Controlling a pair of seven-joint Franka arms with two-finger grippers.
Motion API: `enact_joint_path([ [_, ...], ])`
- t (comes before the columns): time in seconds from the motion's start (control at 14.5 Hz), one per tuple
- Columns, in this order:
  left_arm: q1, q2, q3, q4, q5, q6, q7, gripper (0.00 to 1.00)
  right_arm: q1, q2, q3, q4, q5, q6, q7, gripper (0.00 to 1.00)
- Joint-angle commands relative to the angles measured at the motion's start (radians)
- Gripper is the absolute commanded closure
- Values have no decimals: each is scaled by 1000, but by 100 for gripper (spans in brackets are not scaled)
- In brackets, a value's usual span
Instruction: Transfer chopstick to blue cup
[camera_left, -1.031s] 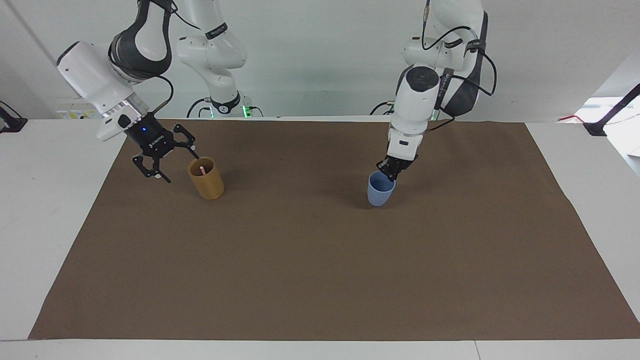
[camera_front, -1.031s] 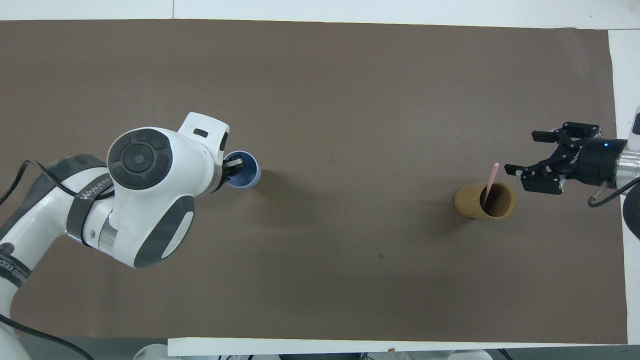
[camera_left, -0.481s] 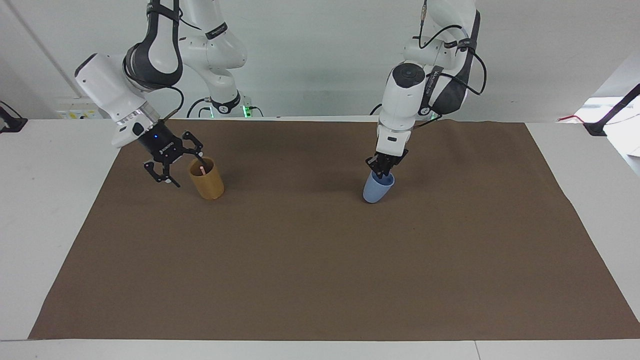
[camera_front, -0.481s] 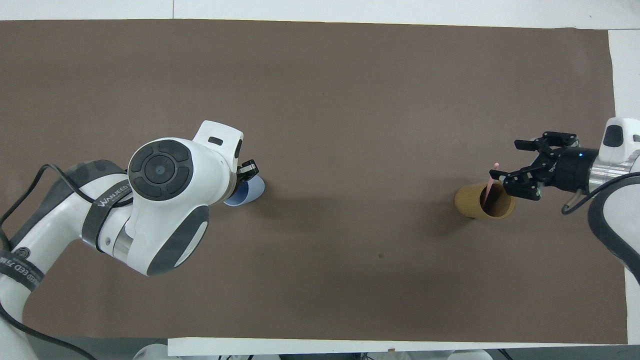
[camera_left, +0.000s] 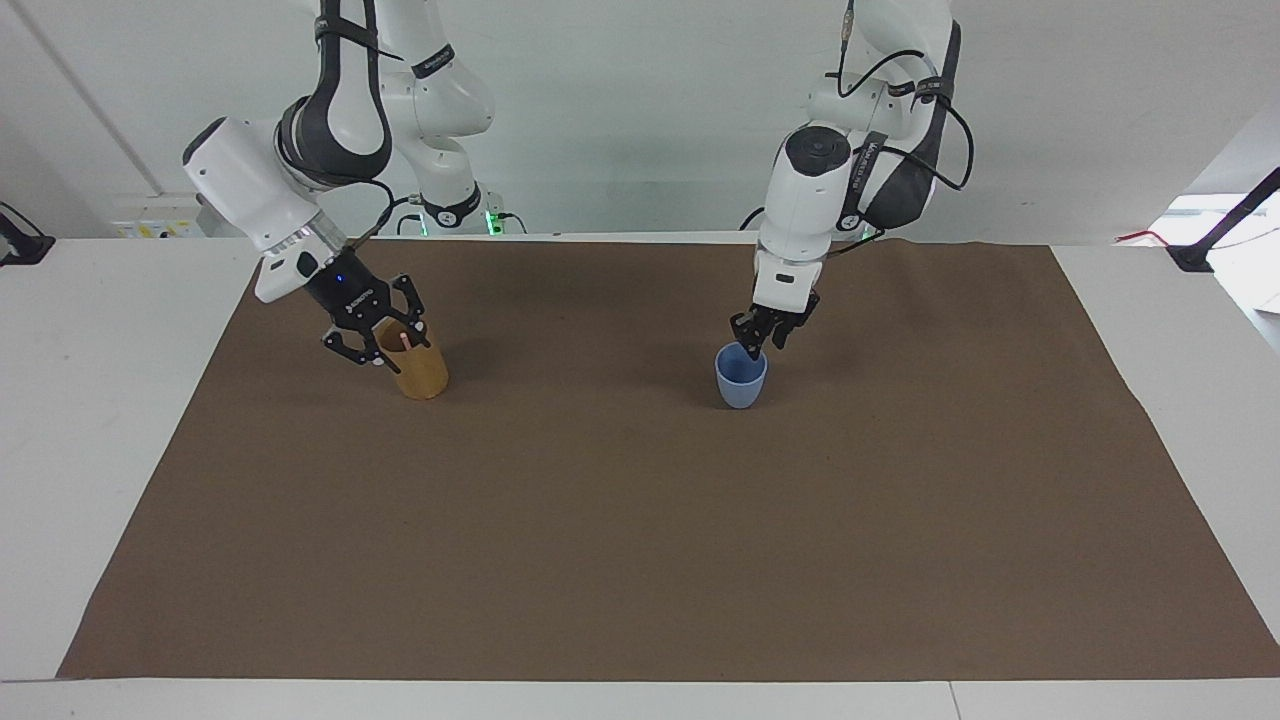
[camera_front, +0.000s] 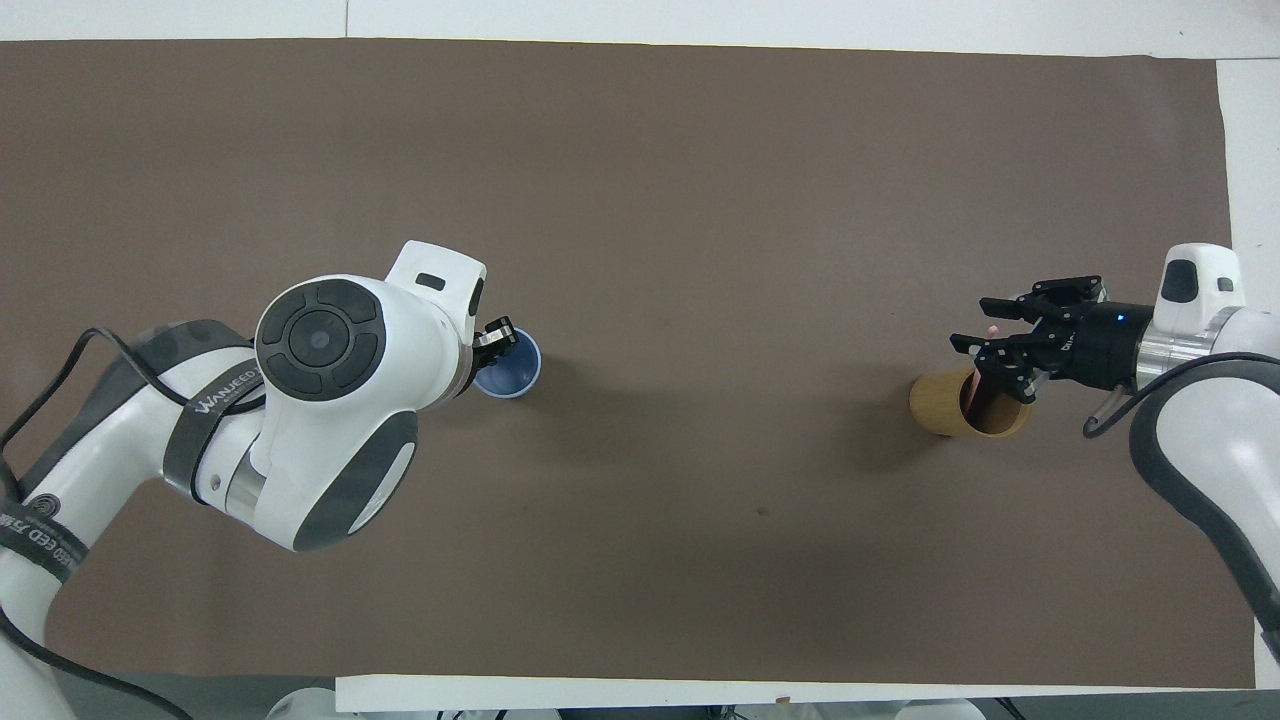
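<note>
The blue cup (camera_left: 741, 378) stands upright on the brown mat, toward the left arm's end (camera_front: 508, 366). My left gripper (camera_left: 756, 341) hangs just over the cup's rim on the side nearer the robots (camera_front: 497, 341), its fingers slightly parted and off the cup. The pale pink chopstick (camera_left: 402, 340) leans inside a tan cylindrical holder (camera_left: 422, 372) toward the right arm's end, with its tip poking above the rim (camera_front: 991, 330). My right gripper (camera_left: 396, 349) is tilted over the holder's mouth (camera_front: 982, 345), open, with a finger on each side of the chopstick's top.
A brown mat (camera_left: 640, 520) covers most of the white table. Its wide part farther from the robots is bare in both views. The tan holder (camera_front: 968, 405) and the blue cup stand about level with each other, well apart.
The left gripper let go of the tilted blue cup, which now stands upright. The right gripper moved in over the tan holder, narrowing its fingers around the chopstick's top.
</note>
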Motion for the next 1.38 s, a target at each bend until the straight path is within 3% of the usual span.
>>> enact_joint_path([
  [0.0,-4,-2,12,12,8,-22,-14,15,-6,-14,2,-18,26,4,1,49],
  [0.07,5,-1,15,23,6,-18,-12,0,-12,-14,2,-18,26,-7,10,49],
  [0.21,46,-16,19,43,6,-48,-5,0,-25,-20,1,-18,26,-61,33,49],
  [0.34,109,-51,22,87,16,-183,85,0,-32,-20,-1,-17,24,-87,44,49],
  [0.55,295,-73,22,208,16,-388,424,0,-45,-21,-2,-17,-3,-118,58,56],
  [0.76,469,-28,22,384,14,-573,823,0,-62,-21,-2,-14,-45,-133,61,63],
  [1.1,533,-25,22,428,-3,-578,859,0,-64,-30,-2,-11,-99,-174,139,75],
  [1.31,533,-36,24,463,-30,-627,862,0,-64,-32,-1,-2,-114,-173,153,89],
])
